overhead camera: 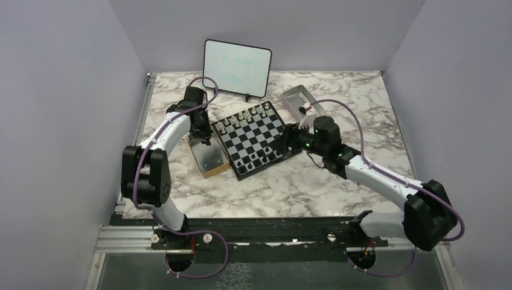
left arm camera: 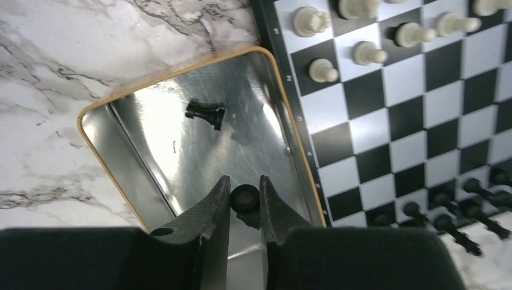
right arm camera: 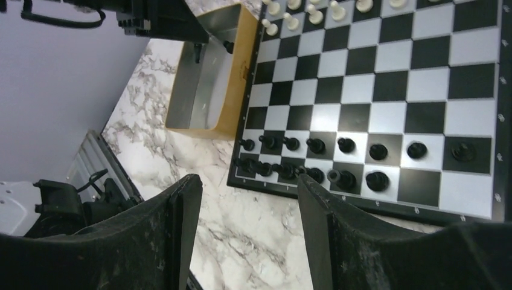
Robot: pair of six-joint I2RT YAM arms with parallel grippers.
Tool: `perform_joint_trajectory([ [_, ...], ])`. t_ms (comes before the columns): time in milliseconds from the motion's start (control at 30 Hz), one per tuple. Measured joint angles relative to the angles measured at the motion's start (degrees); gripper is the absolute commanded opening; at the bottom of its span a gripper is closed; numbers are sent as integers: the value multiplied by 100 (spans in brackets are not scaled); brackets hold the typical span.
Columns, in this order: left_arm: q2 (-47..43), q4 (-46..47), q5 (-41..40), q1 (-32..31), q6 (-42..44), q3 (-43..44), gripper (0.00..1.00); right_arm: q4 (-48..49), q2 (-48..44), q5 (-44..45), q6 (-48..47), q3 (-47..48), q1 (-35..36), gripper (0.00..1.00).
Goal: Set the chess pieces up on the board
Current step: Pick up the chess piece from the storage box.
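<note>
In the left wrist view my left gripper (left arm camera: 244, 179) is shut on a small black chess piece (left arm camera: 245, 198) over the metal floor of the tan box (left arm camera: 121, 104). Another black piece (left arm camera: 205, 113) lies on its side farther in the box. The board (left arm camera: 410, 121) lies to the right of the box. Several black chess pieces (right arm camera: 345, 145) stand in two rows along the board's (right arm camera: 386, 84) near edge. My right gripper (right arm camera: 247, 181) is open and holds nothing, over the marble just off that edge. In the top view, the left gripper (overhead camera: 205, 140) is over the box and the right gripper (overhead camera: 284, 142) is at the board's right side.
Pale chess figures (overhead camera: 244, 115) fill the board's far rows. A grey metal tray (overhead camera: 297, 99) sits behind the right gripper. A whiteboard (overhead camera: 236, 67) stands at the back. The marble table (overhead camera: 272, 193) is walled in on three sides.
</note>
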Motion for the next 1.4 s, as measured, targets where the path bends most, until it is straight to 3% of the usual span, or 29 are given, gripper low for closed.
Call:
perform_joint_trajectory([
  [133,-317,-162,726,155,-258,129,16,638,385,264,-295,127,542,66],
  [267,-719,-181,1451,212,-527,236,16,1482,664,389,-1375,247,1060,64],
  [433,-1019,-188,2052,212,-662,188,16,2669,914,-308,-3847,120,1257,63],
  [567,-1150,-225,2422,212,-688,-4,16,3126,1231,-697,-5963,-90,1488,56],
  [667,-1261,-243,2680,212,-693,-155,16,3244,1523,-949,-7226,-92,1617,49],
  [867,-1572,-251,3005,212,-667,-542,16,3182,1904,-1115,-9042,39,1878,47],
  [1400,-1735,-413,3397,212,-498,-1005,16,2157,2660,-612,-11527,935,2424,45],
])
